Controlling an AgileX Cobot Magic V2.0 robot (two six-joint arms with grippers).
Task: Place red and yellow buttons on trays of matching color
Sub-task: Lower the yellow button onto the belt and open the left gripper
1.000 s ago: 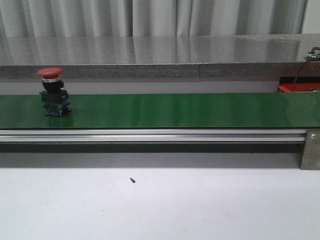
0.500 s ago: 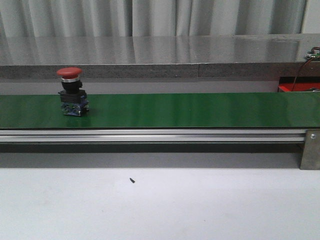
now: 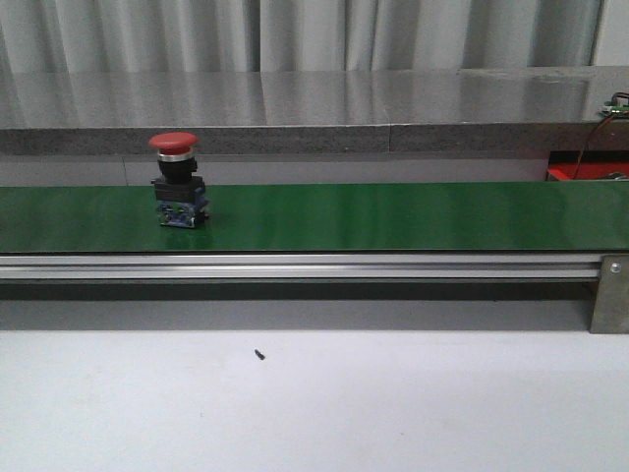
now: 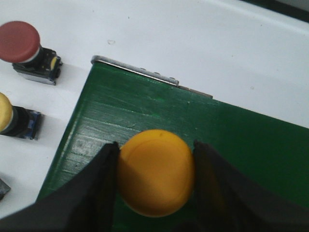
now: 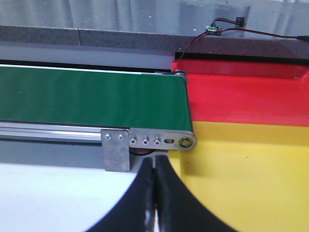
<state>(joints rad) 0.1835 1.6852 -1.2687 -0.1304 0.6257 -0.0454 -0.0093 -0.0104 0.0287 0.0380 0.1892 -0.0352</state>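
While a red button (image 3: 178, 182) stands upright on the green conveyor belt (image 3: 393, 216) toward its left part, the left gripper (image 4: 155, 162) clasps a yellow button (image 4: 155, 171) over the belt's end. Beside the red tray (image 5: 246, 94) and yellow tray (image 5: 251, 174), the right gripper (image 5: 155, 181) is clenched with nothing between its fingers.

Plain green conveyor belt (image 3: 393, 216) is showing no pattern; bare silver aluminium rail (image 3: 295, 266) is running under it. Red mushroom-cap push button (image 3: 178, 180) is standing with black collar over a blue base. White tabletop (image 3: 393, 403) is carrying one tiny dark speck (image 3: 259, 354). Round yellow-orange button cap (image 4: 156, 171) is sitting between black fingers (image 4: 96, 188). Second red-capped button (image 4: 26, 50) is showing a yellowish band, possibly a label. Flat red plastic tray (image 5: 246, 96) is adjoining flat yellow plastic tray (image 5: 251, 179).
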